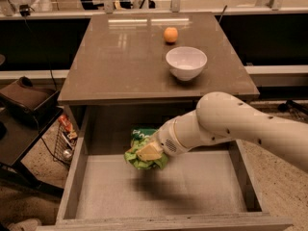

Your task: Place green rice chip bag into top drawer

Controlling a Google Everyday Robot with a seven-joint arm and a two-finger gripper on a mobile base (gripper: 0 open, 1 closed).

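Note:
The green rice chip bag (140, 150) is crumpled in my gripper (147, 153), which is starting to open but still has it above the left-middle of the open top drawer (163, 191). The bag casts a shadow on the drawer's pale-grey floor, so it hangs clear of it. My white arm (231, 124) reaches in from the right, across the drawer's right side. The bag's far side is clear of the table edge.
A white bowl (186, 63) and a small orange fruit (170, 34) sit on the brown table top (120, 61) behind the drawer. A dark chair (24, 100) and a wire basket (65, 138) stand to the left of the drawer.

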